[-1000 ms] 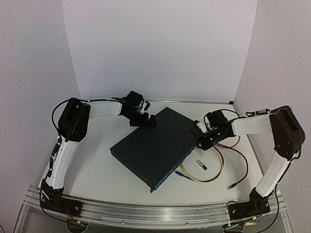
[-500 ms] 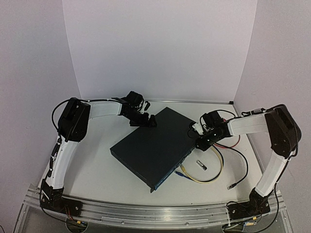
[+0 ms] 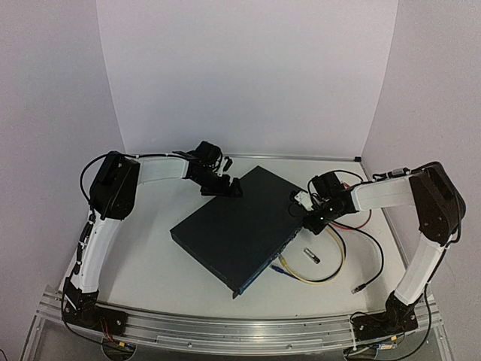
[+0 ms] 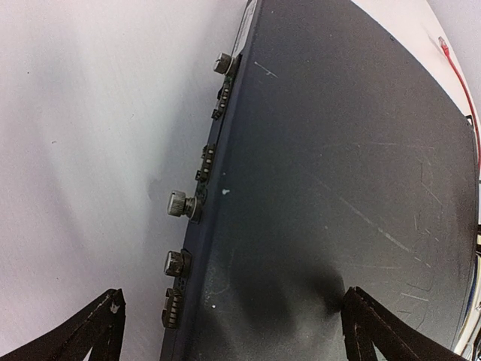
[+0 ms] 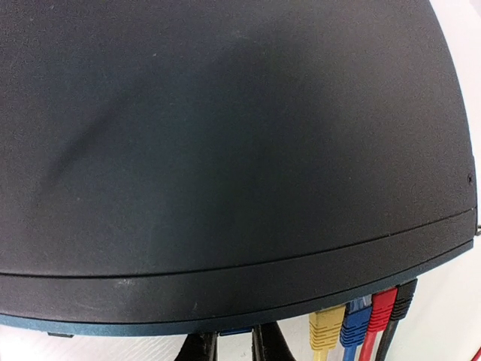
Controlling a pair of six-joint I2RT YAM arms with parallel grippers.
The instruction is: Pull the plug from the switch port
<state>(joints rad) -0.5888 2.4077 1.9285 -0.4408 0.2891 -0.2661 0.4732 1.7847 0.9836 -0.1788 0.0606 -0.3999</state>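
The switch (image 3: 237, 226) is a flat dark box lying slantwise mid-table. My right gripper (image 3: 307, 214) is pressed against its right long face, where the ports are. In the right wrist view the switch top (image 5: 225, 150) fills the frame. Below its edge my two black fingers (image 5: 199, 350) close on a blue plug (image 5: 237, 331), of which only a sliver shows. My left gripper (image 3: 222, 186) rests at the switch's far left edge. There it stands open (image 4: 233, 297), one finger over the table and the other over the switch top (image 4: 338, 188).
Yellow (image 5: 325, 331), blue (image 5: 355, 327), red (image 5: 381, 308) and black (image 5: 404, 297) plugs sit in ports to the right of my fingers. Yellow (image 3: 331, 274) and black (image 3: 376, 263) cables loop on the table right of the switch. A small metal piece (image 3: 310, 255) lies there.
My right gripper has slid a little left, up against the switch's port face, and its fingers have narrowed. The left arm and the switch have not moved.
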